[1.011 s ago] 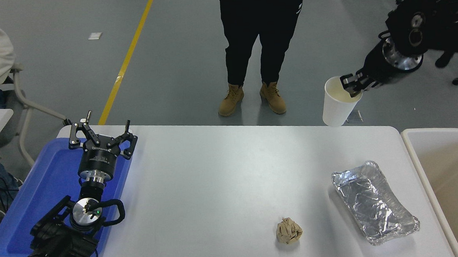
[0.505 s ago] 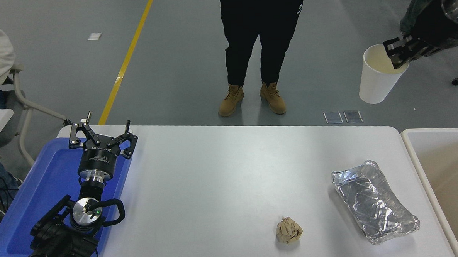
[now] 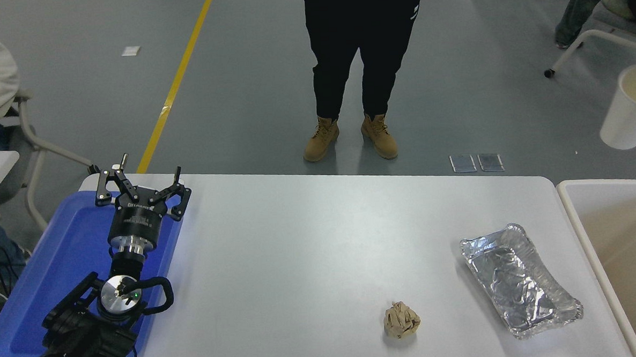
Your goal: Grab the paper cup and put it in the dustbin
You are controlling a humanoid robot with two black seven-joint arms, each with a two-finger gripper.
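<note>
Smooth tapered paper cup aloft beyond dustbin — right claw unseen; left gripper wide.

The paper cup at the far right looks smooth and matt. The foil tray is crinkled, shiny metal; the paper ball rough and creased; the blue tray glossy plastic; the table smooth.

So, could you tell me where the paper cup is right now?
In the head view the paper cup is in the air at the far right edge, upright, above the floor beyond the table and short of the dustbin rim below it.
</note>
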